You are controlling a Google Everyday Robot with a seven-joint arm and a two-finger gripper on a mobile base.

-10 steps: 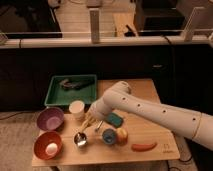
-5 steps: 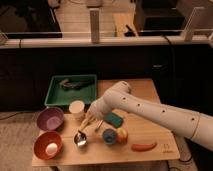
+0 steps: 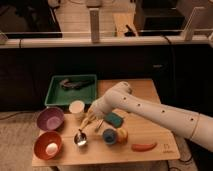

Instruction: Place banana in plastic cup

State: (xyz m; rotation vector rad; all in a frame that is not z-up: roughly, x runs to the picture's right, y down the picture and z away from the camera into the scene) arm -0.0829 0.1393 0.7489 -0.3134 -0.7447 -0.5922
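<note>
At the table's [image 3: 150, 150] near edge nothing has stirred — the red bowl [image 3: 48, 145] and metal cup [image 3: 81, 139] sit put. Just behind, the pincer [image 3: 89, 120] stays clamped on the banana [image 3: 88, 121], poised right beside the plastic cup [image 3: 77, 108] — the drop looks imminent.

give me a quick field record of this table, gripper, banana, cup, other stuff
gripper: gripper shut on the banana, low over the table just right of the cup
banana: banana pale yellow, in the gripper
cup: plastic cup upright, nothing seen inside
tray: green tray behind the cup
bowls: purple bowl, red bowl at the left
other: orange stick at the front right
</note>
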